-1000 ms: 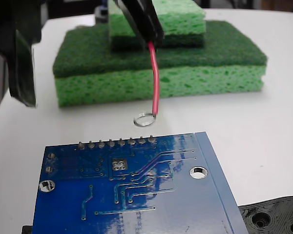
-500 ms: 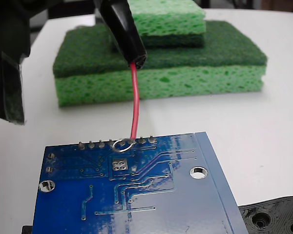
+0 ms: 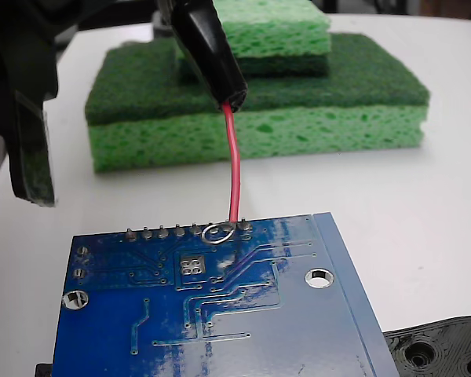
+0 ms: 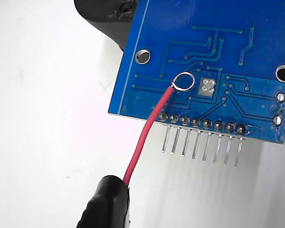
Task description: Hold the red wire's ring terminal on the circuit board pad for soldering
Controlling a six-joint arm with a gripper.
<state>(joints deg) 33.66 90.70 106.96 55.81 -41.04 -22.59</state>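
1. Lying nearest the fixed camera, the circuit board point(image 3: 220, 314) sat flat on the white table point(image 3: 424, 196), copper side up, which left the pad point(image 3: 191, 265) open from above; a black plastic piece point(image 3: 443, 349) lay just beside its lower right corner
2. At the board's far edge the ring terminal point(image 3: 219, 232) appeared, in the fixed view, to sit over the row of solder pins point(image 3: 187, 231), up and to the right of the pad
3. The wrist view corrected that: the ring terminal point(image 4: 184, 81) lay on the blue surface just left of the pad point(image 4: 207, 87), close to it but not over it, and inboard of the pins point(image 4: 202, 142). I judged that a short sideways shift was needed
4. The red wire point(image 3: 234, 169) rose nearly upright from the ring into its black sleeve point(image 3: 208, 47), probably to keep the tip steady and the pad unobstructed for the iron
5. Only a dark part of the gripper point(image 3: 27, 102) showed at left; whether it was clamped or spread I could not tell
6. Farthest back, stacked green sponges point(image 3: 259, 102) stood well apart from the board
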